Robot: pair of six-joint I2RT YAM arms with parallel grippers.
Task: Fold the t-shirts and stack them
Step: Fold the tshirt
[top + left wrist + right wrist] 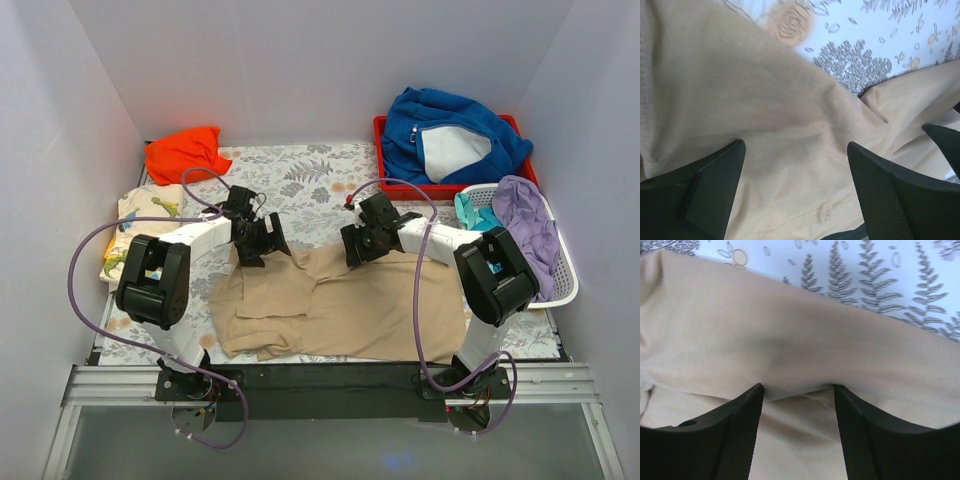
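Tan t-shirt [335,305] lies spread and partly folded on the desk [310,170], near edge, between the two arm bases; its far hem sits directly under both grippers; left gripper [262,243] over the shirt's far-left part, jaws wide apart, nothing clamped; right gripper [360,243] over the far-middle part, jaws apart, also nothing pinched; the two grippers near each other, not touching. Left wrist view: tan cloth fills the gap between the fingers [710,180], a seam running down the left side, and a bare wedge of the desk's leaf-printed cover shows beyond a raised fold. Right wrist view: a rounded ridge of the same cloth runs across just past the fingertips [747,410], flatter cloth in the gap below it, fern print beyond; whether the tips touch the ridge cannot be told. Only the top view shows the rest: orange t-shirt [183,152] bunched at the far-left corner; dinosaur-print t-shirt [140,215] folded along the left edge, well apart from the left gripper; blue fleece [440,120] heaped in a red tray [430,190] at far right; purple cloth [525,215] in a white basket [565,285] just beside the tray.
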